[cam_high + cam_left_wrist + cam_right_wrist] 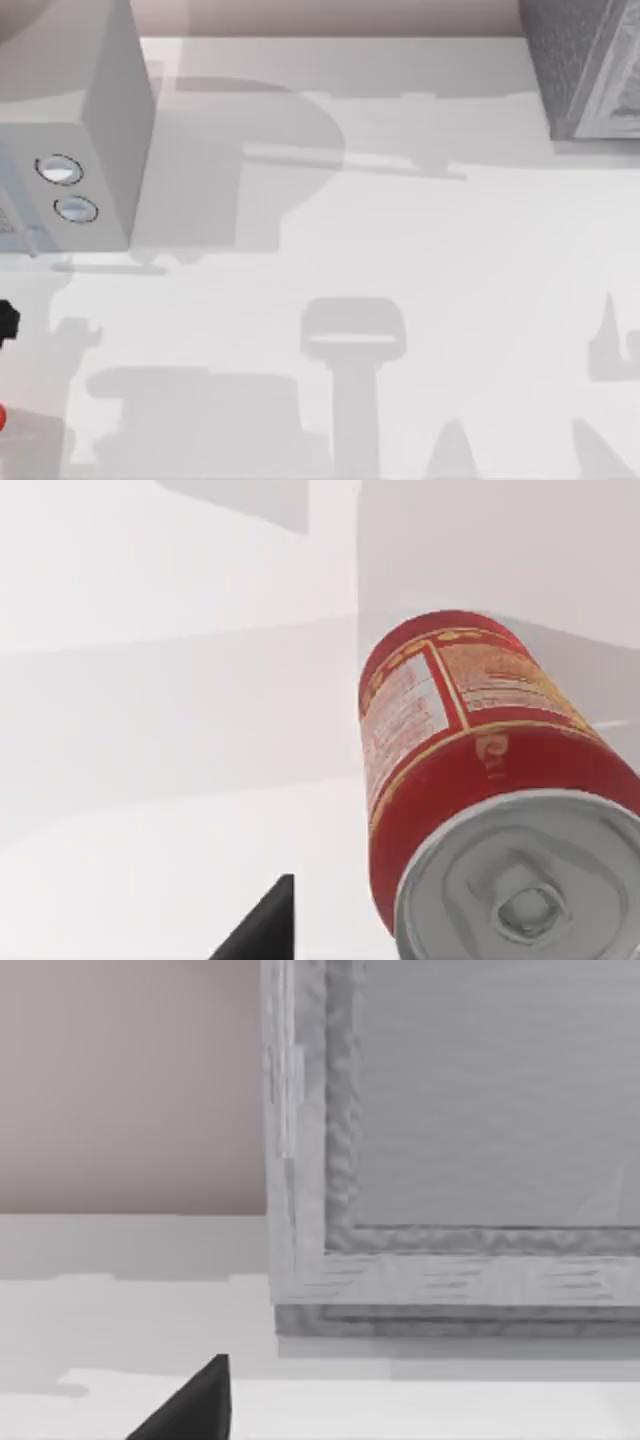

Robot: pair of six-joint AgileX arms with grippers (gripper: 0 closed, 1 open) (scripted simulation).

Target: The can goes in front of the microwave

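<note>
The microwave [70, 90] is the big pale grey box at the back left, its two silver-ringed knobs [66, 188] facing the table's near side. A sliver of the red can [1, 418] shows at the top view's far left edge, near the front, well forward of the microwave. A black part of my left gripper [5, 322] sits at that same edge, between the can and the microwave. In the left wrist view the can [470, 770] looms close, silver top towards the camera, with a gap between it and the black part of the left gripper [262, 928].
A darker speckled grey box [585, 65] with a white panel stands at the back right; it also looms close in the right wrist view [450, 1160], above a black part of my right gripper [195, 1405]. Arm shadows lie across the white table [420, 250].
</note>
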